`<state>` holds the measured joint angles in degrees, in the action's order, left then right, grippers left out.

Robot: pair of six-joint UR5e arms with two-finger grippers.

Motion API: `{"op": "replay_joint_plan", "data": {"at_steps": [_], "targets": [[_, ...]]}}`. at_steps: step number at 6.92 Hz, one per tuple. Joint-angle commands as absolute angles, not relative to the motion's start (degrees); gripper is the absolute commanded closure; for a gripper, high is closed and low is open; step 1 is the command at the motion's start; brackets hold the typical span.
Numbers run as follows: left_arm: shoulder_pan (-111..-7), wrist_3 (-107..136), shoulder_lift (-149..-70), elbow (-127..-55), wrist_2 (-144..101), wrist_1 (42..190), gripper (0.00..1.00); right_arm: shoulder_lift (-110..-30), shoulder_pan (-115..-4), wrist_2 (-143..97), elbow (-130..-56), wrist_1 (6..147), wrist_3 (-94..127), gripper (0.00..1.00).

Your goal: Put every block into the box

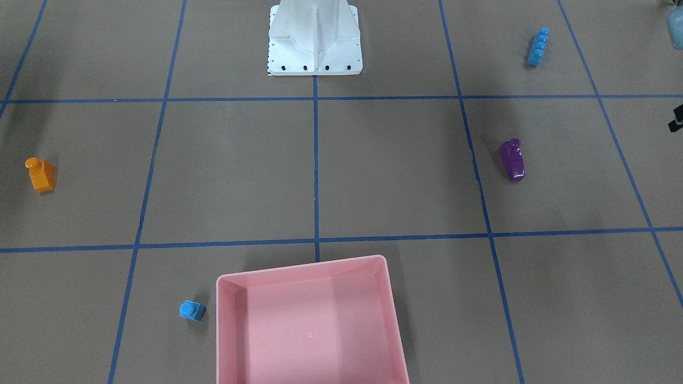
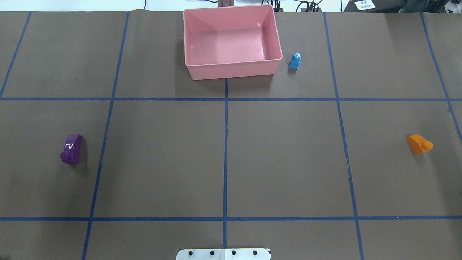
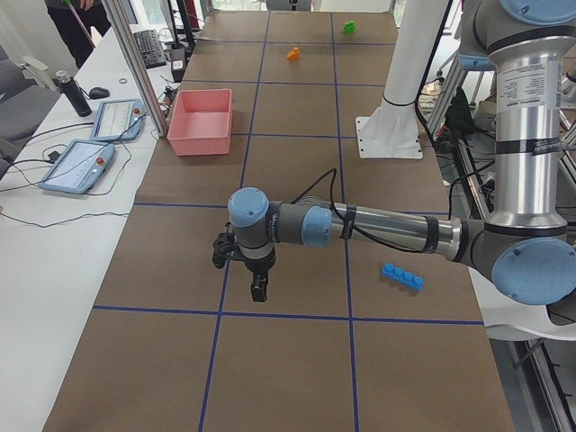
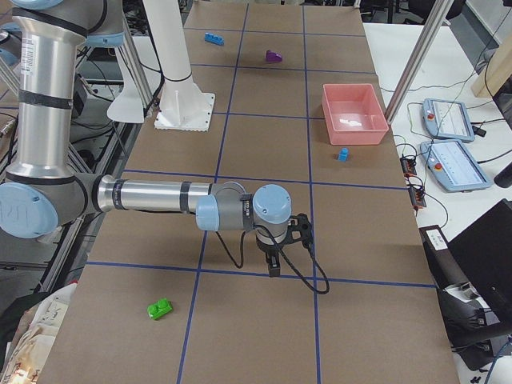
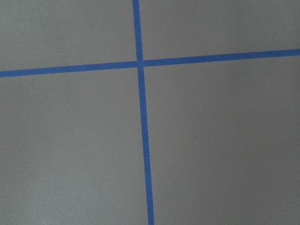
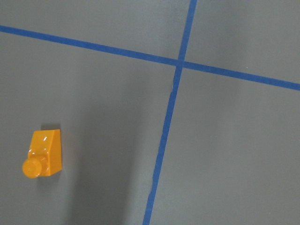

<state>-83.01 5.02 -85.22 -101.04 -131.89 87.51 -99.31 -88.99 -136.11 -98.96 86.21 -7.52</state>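
Small blue brick [image 1: 191,310] just beside box [image 1: 229,330].

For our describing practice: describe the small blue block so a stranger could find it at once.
Find the large pink box. Just beside it, on the robot's right and not touching, stands the small blue block. It has one stud, unlike the long blue block with four.

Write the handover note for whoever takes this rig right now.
Grippers: the left gripper and right gripper hang over the table with no block at either; open or shut cannot be told.
Things: the box has no block in it. The small blue block lies beside it, apart. The purple block is on the left, the long blue block left, nearer the robot. The orange block is on the right, the green block at the far right end.
Done: nothing.
Left: all five blocks.
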Motion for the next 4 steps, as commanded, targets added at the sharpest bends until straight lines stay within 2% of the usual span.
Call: {"op": "replay_joint_plan", "data": {"at_steps": [1, 4], "targets": [[-84.6, 4.8, -85.1, -101.1, -132.2, 87.8, 0.00, -99.6, -88.9, -136.1, -98.7, 86.1, -7.5, 0.00], [-84.6, 5.0, -85.1, -101.6, -132.8, 87.7, 0.00, -99.6, -88.9, -136.0, -97.7, 86.0, -7.4, 0.00]]}}
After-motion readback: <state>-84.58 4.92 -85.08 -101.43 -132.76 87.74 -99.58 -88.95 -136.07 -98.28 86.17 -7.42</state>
